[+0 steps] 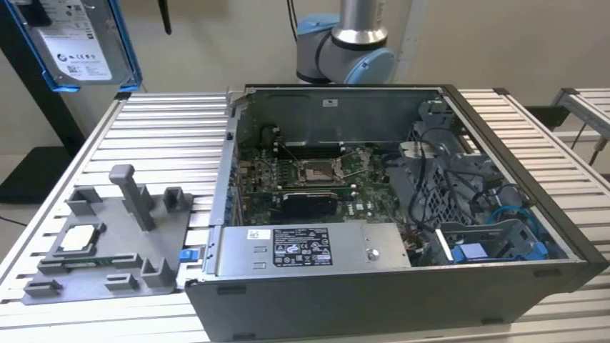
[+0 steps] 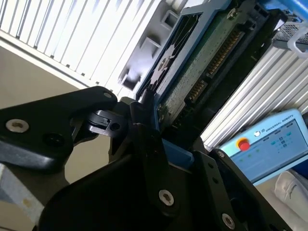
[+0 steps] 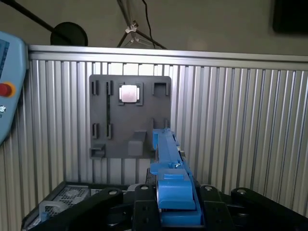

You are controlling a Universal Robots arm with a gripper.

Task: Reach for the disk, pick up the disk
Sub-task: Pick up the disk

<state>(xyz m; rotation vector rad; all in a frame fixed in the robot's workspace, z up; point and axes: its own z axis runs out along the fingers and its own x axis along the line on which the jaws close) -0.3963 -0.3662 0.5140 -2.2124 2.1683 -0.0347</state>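
Observation:
The disk [image 1: 81, 43] hangs high above the table's far corner at the exterior view's left, its white label facing the camera and its blue bracket around the edge. In the second wrist view, the disk [image 2: 207, 62] shows its green circuit board side, and my gripper [image 2: 175, 149] is shut on its blue bracket end. Seen edge-on in the first wrist view, the disk [image 3: 168, 154] is clamped between the black fingers [image 3: 144, 195] of my gripper [image 3: 175, 202], well above the table.
An open computer case [image 1: 515, 286] stands on the slatted aluminium table [image 1: 162, 143], with a grey box with a sticker [image 1: 305, 246] inside. A grey fixture plate [image 1: 105, 243] holds a small square chip [image 1: 78, 238]. A teach pendant [image 2: 269, 144] lies beside the table.

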